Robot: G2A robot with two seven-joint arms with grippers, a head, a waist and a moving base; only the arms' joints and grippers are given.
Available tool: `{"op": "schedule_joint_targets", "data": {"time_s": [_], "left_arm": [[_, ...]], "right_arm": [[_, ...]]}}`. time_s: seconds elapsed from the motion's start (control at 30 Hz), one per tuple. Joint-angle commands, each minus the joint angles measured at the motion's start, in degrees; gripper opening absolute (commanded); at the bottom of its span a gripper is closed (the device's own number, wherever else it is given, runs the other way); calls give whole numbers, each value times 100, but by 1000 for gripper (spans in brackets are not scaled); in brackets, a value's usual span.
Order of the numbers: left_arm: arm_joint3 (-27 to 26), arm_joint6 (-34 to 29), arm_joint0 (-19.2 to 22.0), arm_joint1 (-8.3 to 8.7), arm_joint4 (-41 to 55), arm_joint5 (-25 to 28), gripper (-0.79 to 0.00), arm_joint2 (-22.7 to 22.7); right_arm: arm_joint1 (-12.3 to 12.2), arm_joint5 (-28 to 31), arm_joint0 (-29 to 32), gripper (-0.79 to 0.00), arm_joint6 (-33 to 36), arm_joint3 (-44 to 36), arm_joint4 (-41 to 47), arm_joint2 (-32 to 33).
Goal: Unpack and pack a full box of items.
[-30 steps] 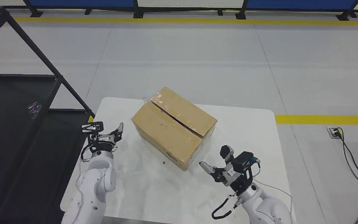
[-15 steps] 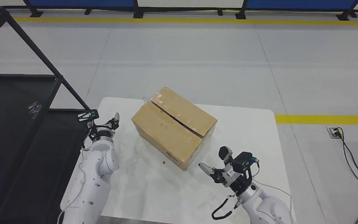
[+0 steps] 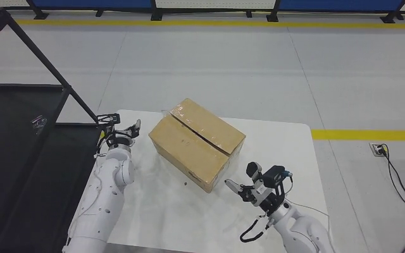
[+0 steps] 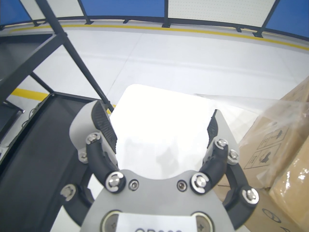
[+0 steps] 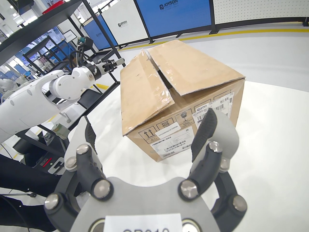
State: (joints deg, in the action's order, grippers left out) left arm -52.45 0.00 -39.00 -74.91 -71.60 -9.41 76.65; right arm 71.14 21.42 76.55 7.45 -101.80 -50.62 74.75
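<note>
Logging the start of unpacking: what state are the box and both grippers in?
Box: upright, flaps down, seam between them parted.
Left gripper: open, empty.
Right gripper: open, empty.

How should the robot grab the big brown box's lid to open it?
Probably by a top flap, not the whole box, which looks wider than the right hand opens. Pinch the flap's free edge at the labelled end, where the middle gap is widest and a fingertip could slip under. The right hand faces that end, so come from there.
</note>
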Motion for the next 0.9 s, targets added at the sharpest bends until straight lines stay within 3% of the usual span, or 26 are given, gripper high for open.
{"op": "schedule_joint_targets", "data": {"time_s": [0.0,0.2,0.43,0.63,0.87], "left_arm": [[268,96,131,-9,-92,102,0,-54],[825,359,411,-71,-195,538,0,-284],[909,237,495,-119,-150,961,0,-434],[725,131,353,-59,-294,1302,0,-394],[122,-15,-52,27,-379,1539,0,-263]], "right_arm": [[-8,78,20,0,-22,29,61,49],[-42,332,202,0,-142,-57,19,166],[-85,936,295,0,-111,-58,210,230],[-106,1041,306,0,103,-69,192,245],[-103,966,318,0,92,-42,250,253]]}}
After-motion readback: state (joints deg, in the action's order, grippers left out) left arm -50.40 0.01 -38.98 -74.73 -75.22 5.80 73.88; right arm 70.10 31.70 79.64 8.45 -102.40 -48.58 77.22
